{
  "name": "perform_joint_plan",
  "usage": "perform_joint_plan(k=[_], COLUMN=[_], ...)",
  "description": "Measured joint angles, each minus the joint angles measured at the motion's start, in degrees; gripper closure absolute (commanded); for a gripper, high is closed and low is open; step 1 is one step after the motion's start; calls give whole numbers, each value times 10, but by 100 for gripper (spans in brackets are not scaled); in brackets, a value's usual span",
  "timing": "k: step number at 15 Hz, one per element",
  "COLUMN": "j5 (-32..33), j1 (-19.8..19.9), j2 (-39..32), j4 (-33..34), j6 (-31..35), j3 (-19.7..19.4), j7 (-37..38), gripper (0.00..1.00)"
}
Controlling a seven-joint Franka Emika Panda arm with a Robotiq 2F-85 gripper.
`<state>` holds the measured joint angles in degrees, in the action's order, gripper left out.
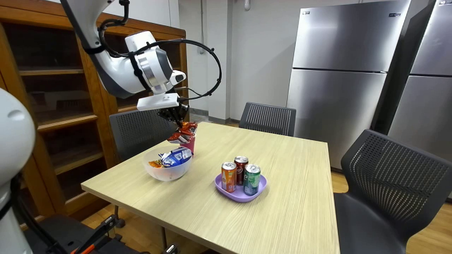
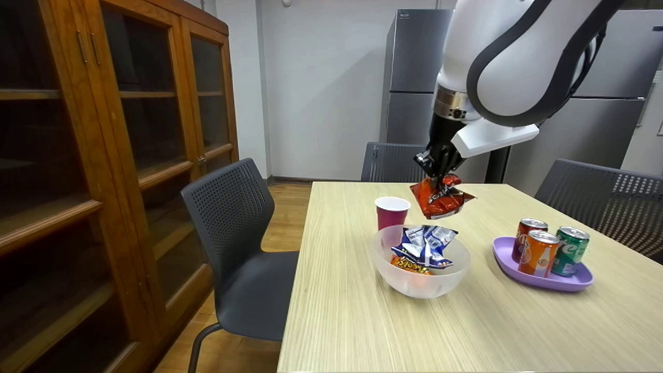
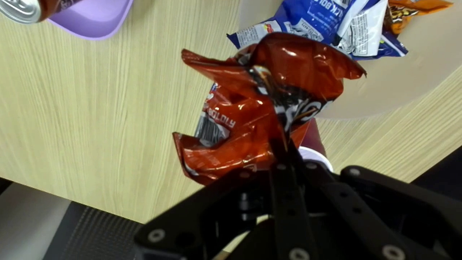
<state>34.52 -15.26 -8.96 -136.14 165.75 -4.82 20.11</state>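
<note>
My gripper (image 3: 287, 144) is shut on a crinkled red snack bag (image 3: 238, 148), holding it in the air. In both exterior views the bag (image 1: 182, 134) (image 2: 440, 207) hangs from the fingertips (image 1: 182, 122) (image 2: 439, 178) above the table, near a frosted bowl (image 1: 166, 174) (image 2: 427, 286). The bowl (image 3: 379, 97) holds a blue snack bag (image 1: 176, 157) (image 2: 426, 248) (image 3: 317, 21) and an orange packet (image 1: 155, 164) (image 2: 409, 264) (image 3: 404, 14). A magenta cup (image 2: 392, 216) stands beside the bowl, upright with a white rim. It is partly hidden by the red bag in the wrist view (image 3: 314, 139).
A purple tray (image 1: 238, 197) (image 2: 554, 282) (image 3: 97, 21) holds an orange can (image 1: 229, 178), a dark red can (image 1: 241, 169) and a green can (image 1: 252, 181). Chairs (image 1: 267, 118) (image 2: 233, 217) stand around the wooden table (image 1: 282, 218). A wooden cabinet (image 2: 171, 171) and refrigerators (image 1: 339, 98) stand beyond.
</note>
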Motion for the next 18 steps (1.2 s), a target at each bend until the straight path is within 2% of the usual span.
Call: perform_joint_plan(k=[9, 18], j5=[-7, -84], j1=[-1, 16], j2=[-6, -37], j4=[-21, -48], j6=[38, 65], j3=[37, 90], j7=[-111, -252], gripper=[100, 100])
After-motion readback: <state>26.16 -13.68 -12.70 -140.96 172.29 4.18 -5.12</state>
